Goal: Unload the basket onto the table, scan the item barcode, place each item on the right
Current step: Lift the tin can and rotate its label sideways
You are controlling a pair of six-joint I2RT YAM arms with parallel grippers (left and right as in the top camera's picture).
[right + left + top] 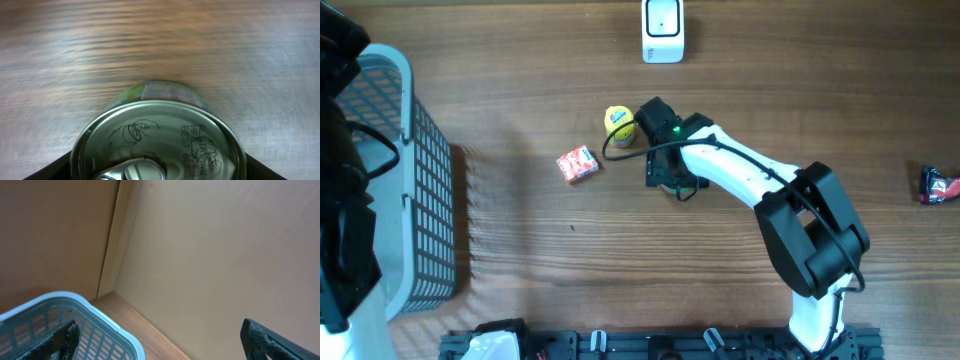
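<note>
**Overhead view.** The can [618,125] lies on the table [520,280] just right of frame centre, almost straight below the white scanner [663,30] at the top edge. The right gripper [677,178] is directly over the can. A red packet [577,164] lies near the can, left of it and apart from it. A grey basket [420,180] occupies the left edge, with the left arm [340,200] above it. A dark red item [940,185] lies at the right edge.

**Left wrist view.** The left gripper [159,330] is fully open with nothing between its fingers [62,340]. The basket rim [75,300] is at the lower left.

**Right wrist view.** The can's pull-tab lid [160,145] faces the camera. The right gripper [160,167] is closed on the can, and its fingers [50,172] press against both sides.
</note>
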